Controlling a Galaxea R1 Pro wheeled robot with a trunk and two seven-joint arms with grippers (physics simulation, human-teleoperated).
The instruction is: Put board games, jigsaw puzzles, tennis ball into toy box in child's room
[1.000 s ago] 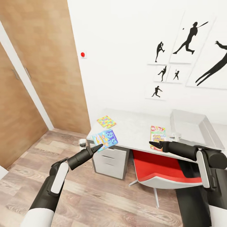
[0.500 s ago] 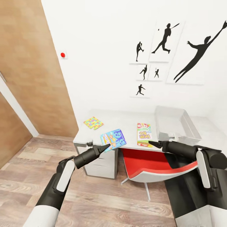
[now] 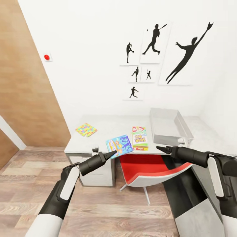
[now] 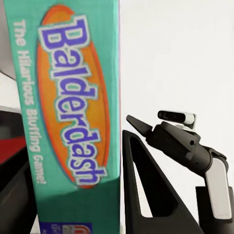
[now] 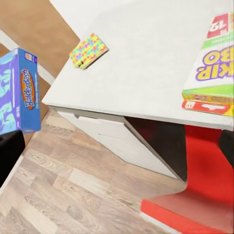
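**Left arm carries the blue game box near the desk**

Head view: the left gripper [image 3: 112,153] is raised in front of the table [image 3: 108,126], its fingers pinching the lower edge of the blue cartoon board game [image 3: 119,145], which is held in the air, tilted, over the table's front edge. The right gripper [image 3: 160,149] points toward the table with its fingers spread wide open, holding nothing. On the tabletop lies the "SKIP-BO" board game [image 3: 140,138], flat, near the front edge, just beside the held blue box. A jigsaw puzzle [image 3: 86,129] lies flat toward the table's left end, well apart from both boxes. The toy box [image 3: 168,126] sits on the table's right part, against the wall. A red chair [image 3: 151,169] stands under the table, next to white drawers [image 3: 98,171]. Black athlete silhouettes [image 3: 184,54] hang on the white wall.

Left wrist view: the blue box's teal side panel, printed "Balderdash" [image 4: 73,102], stands upright against a dark finger [image 4: 146,190]. The right arm [image 4: 187,144] shows beyond it.

Right wrist view: the puzzle [image 5: 88,50] lies on the pale tabletop [image 5: 151,63], the "SKIP-BO" box [image 5: 212,73] at the front edge, and the blue box [image 5: 19,90] hangs over the wood floor [image 5: 73,195].
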